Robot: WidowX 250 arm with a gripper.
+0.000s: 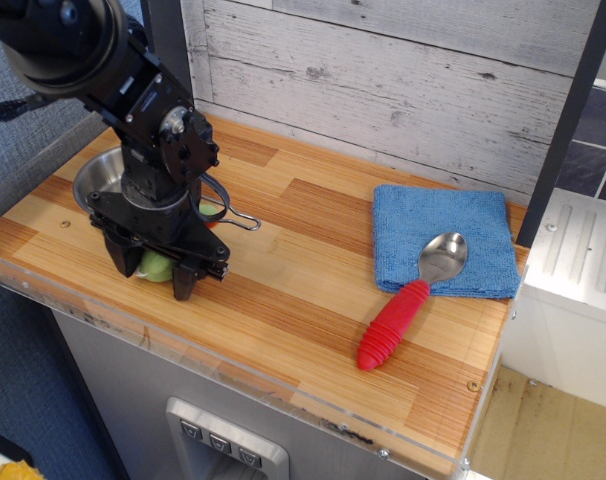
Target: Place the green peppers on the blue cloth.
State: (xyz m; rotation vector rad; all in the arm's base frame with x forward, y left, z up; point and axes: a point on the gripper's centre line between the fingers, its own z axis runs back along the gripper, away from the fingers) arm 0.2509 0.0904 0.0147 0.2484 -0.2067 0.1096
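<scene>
Gripper (151,278) pressing down at front-left of wooden counter (293,290), black fingers (184,283) straddling green peppers (158,266); whether clamping, cannot tell. Soft light-green plush mostly hidden under arm. Steel pan (101,182) sitting just behind. Blue cloth (438,230) lying well apart at right, red ribbed-handled spoon (408,302) resting its bowl on it.

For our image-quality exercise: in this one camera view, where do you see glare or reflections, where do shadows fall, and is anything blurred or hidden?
In the observation.image view: bright reflection on the spoon bowl; soft, even light, with only a faint shadow beside its red handle; the frame is sharp throughout; the dark gripper hides most of the green peppers and part of the steel pan; the blue cloth is evenly lit.
</scene>
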